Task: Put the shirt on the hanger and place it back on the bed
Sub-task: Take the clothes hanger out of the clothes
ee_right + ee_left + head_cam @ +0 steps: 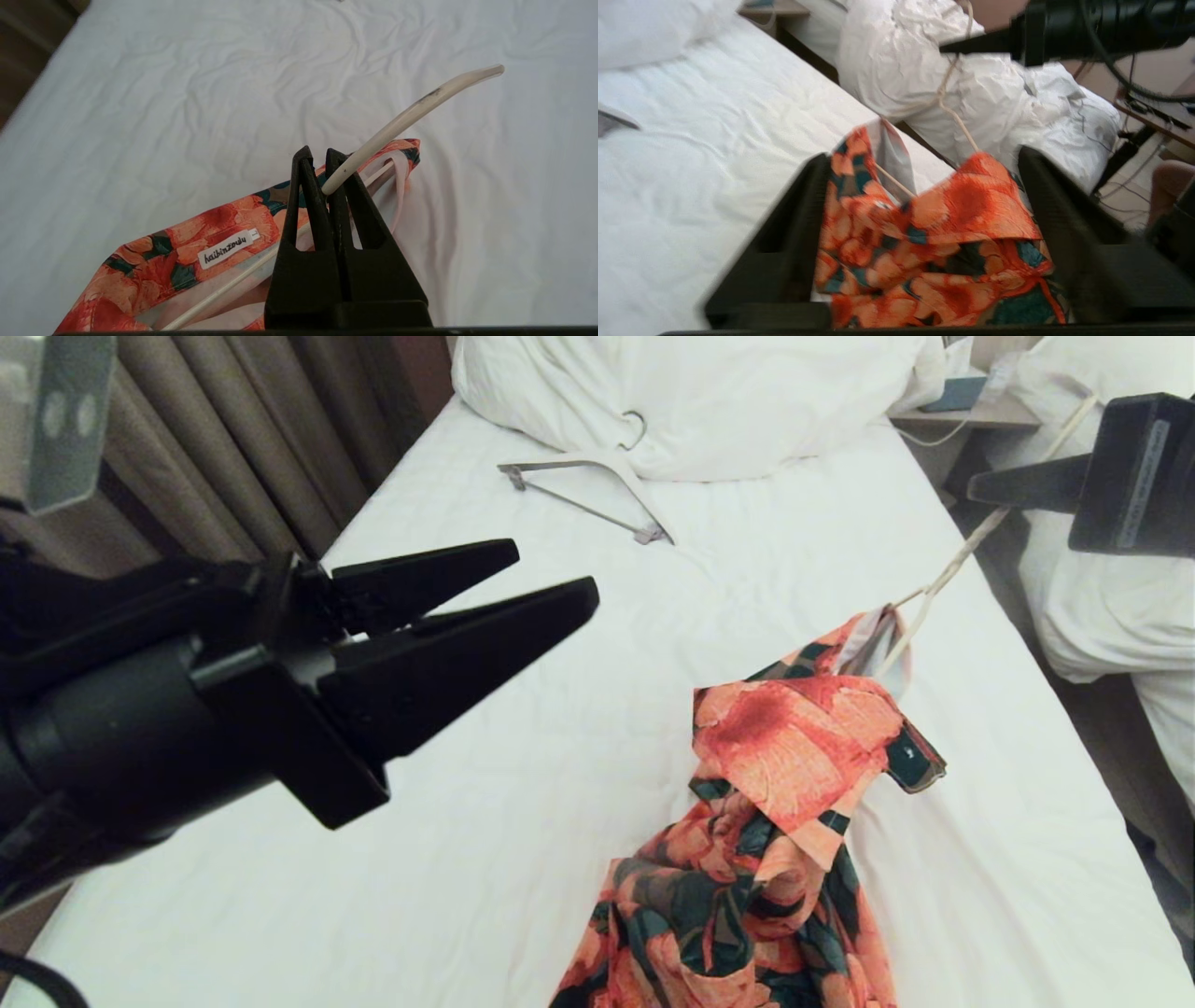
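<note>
left gripper: spread partway, holding nothing; hangs above the bed's left half. In the left wrist view the shirt shows between its two fingers but beyond them, no contact visible.
shirt: one; floral orange on dark green, hanging bunched to the right of the left gripper, below and left of the right gripper. Collar end is up on the hanger, lower part piled on the sheet. White neck label shows just beside the right gripper's fingers.
hanger: one thin cream wire hanger; its hook runs through the right gripper, its wire runs down into the shirt's neck.
right gripper: fingers pressed together, pinching the hanger's hook; raised over the bed's right edge.
second hanger: one, thicker, white with a grey bar; lies flat on the sheet far beyond both grippers, its hook against the pillow.
bed: white sheet under both grippers.
other bed: one, rumpled duvet, to the right of the right gripper.
grippers: two.
</note>
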{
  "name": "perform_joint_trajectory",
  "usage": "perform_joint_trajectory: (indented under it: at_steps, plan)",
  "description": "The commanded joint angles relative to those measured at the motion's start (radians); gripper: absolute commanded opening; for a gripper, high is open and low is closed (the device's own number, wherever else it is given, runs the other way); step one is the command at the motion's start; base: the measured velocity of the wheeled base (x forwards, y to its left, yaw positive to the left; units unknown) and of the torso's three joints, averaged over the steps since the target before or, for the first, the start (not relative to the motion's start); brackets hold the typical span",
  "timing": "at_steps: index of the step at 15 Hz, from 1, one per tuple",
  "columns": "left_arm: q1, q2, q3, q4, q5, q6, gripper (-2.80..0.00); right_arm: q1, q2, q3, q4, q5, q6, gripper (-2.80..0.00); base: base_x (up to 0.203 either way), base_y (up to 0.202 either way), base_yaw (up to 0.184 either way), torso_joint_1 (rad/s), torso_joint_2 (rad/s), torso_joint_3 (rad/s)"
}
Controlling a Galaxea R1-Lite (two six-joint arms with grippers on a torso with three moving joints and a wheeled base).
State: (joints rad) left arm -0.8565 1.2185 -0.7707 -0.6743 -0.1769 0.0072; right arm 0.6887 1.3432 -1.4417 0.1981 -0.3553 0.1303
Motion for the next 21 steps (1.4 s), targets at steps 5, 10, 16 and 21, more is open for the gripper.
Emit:
perform_joint_trajectory:
  at_steps: [5, 10, 16, 21]
  plan:
    - [0.088, -0.033, -0.058, 0.069, -0.007, -0.015, -2.80, -0.033, 0.003, -0.034, 0.001, -0.006, -0.096, -2.80, 0.000, 0.000, 0.000, 0.000, 0.00, 0.000]
    - [0.116, -0.103, -0.178, 0.375, -0.023, -0.076, -2.80, -0.098, 0.037, -0.111, 0.012, -0.007, -0.167, -2.80, 0.000, 0.000, 0.000, 0.087, -0.37, -0.275]
    - [0.117, -0.106, -0.185, 0.383, -0.027, -0.076, -2.80, -0.127, 0.052, -0.133, 0.002, -0.004, -0.182, -2.80, 0.000, 0.000, 0.000, 0.156, -0.51, -0.361]
    - [0.117, -0.102, -0.185, 0.380, -0.029, -0.078, -2.80, -0.124, 0.063, -0.193, 0.000, -0.001, -0.217, -2.80, 0.000, 0.000, 0.000, 0.200, -0.56, -0.366]
